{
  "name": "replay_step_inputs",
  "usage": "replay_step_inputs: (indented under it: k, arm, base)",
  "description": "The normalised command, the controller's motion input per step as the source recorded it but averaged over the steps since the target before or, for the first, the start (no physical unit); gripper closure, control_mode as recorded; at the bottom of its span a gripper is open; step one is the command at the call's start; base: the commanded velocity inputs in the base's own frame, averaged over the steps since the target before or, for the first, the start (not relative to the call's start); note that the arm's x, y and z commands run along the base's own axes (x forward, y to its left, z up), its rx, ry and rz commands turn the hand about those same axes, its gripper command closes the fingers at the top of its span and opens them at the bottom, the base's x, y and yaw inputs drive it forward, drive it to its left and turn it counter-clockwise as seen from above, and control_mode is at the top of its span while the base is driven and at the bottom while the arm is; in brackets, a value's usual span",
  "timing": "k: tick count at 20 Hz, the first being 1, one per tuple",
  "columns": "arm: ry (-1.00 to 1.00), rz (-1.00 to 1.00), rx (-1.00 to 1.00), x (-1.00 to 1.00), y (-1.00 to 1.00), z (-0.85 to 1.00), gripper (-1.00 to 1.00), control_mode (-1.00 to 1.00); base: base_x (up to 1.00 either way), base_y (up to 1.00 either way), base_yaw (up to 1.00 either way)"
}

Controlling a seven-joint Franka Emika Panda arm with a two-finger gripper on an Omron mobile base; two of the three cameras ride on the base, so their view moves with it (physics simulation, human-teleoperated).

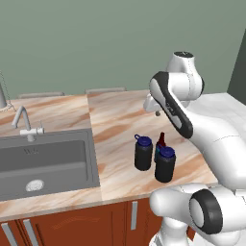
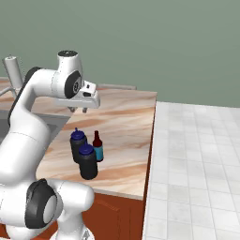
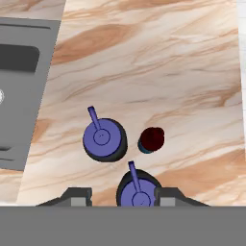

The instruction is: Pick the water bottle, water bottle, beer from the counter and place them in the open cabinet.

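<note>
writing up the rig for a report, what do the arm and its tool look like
The arm is glossy white, built of rounded tubular segments with dark grey-black rings and caps at the joints. The tool is a white block-shaped hand with two small dark fingers. No cables show.

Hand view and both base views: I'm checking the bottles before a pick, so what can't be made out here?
- Beer: left base view, body hidden behind the near water bottle; label shows in the right base view.
- Near water bottle: hand view, partly hidden by the gripper.
- Far water bottle: hand view, lid and part of the dark side show, rest unseen.
- End effector: left base view, opening unclear, too small; fingers show wide apart in the hand view.
</note>
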Motion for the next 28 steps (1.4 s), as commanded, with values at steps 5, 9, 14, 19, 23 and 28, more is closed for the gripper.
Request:
replay_step_inputs:
  k: [5, 9, 14, 19, 23, 28]
  arm:
    - [0.0, 0.09, 0.0, -0.06, -0.03, -0.11, -1.0, -1.0]
    - [-0.04, 0.3, 0.04, -0.15, -0.21, -0.2, -1.0, -1.0]
    - [-0.01, 0.31, 0.01, -0.06, -0.31, -0.2, -1.0, -1.0]
    - [0.0, 0.11, 0.0, -0.04, -0.2, -0.2, -1.0, -1.0]
    - [0.0, 0.0, 0.0, -0.01, -0.04, -0.24, -1.0, -1.0]
    - [0.0, 0.0, 0.0, 0.0, 0.0, -0.31, -1.0, -1.0]
  base:
    - [0.0, 0.0, 0.0]
    - [0.0, 0.0, 0.0]
    - [0.0, 0.0, 0.0]
    - [0.0, 0.0, 0.0]
    - [0.0, 0.0, 0.0]
    - [0.0, 0.0, 0.0]
